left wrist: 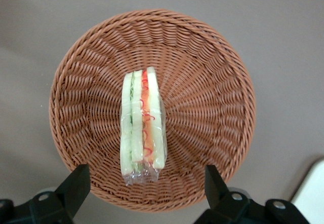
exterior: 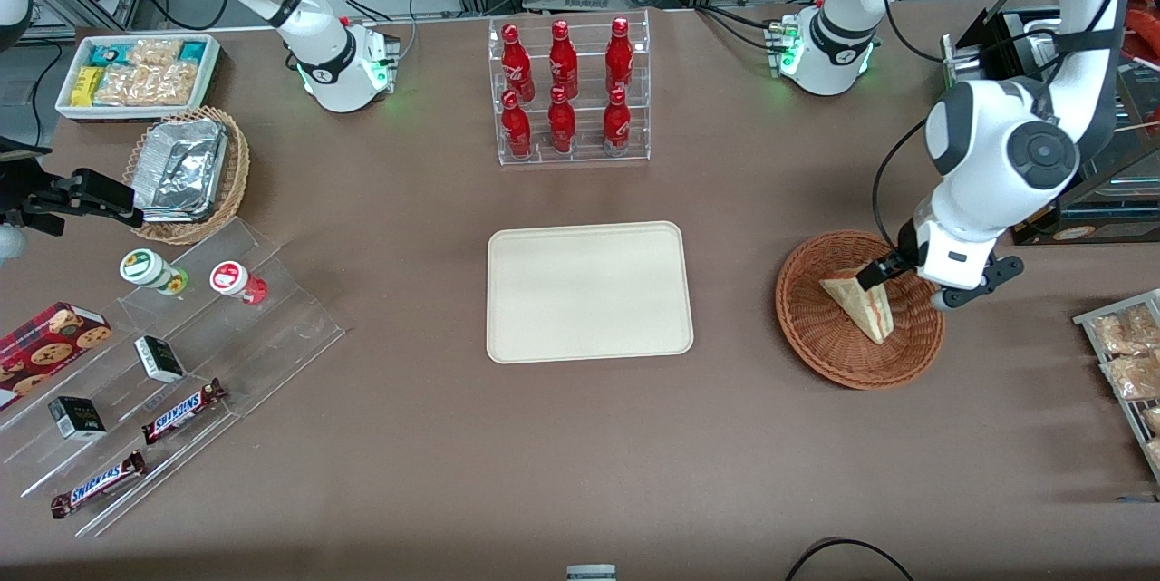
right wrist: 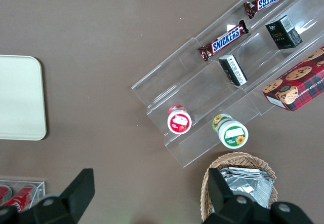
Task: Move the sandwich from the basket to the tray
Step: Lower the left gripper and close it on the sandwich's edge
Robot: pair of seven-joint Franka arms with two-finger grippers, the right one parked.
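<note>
While the sandwich lies wrapped in clear film on the floor of the basket, cut side up with its red-orange and green layers showing, the gripper hangs directly above the basket with its fingers spread wide apart, one to each side of the wedge and touching neither it nor the wicker. From the front the basket sits on the brown desk toward the working arm's end, holding only the sandwich (a pale triangle leaning across the weave). The cream tray lies flat near the middle of the desk, well apart from the basket, with nothing on it. Farther from the front camera than the tray, a clear rack holds six red bottles in two rows. Toward the parked arm's end, a lighter wicker basket contains crumpled silver foil, and a white bin beside it holds packaged snacks.
</note>
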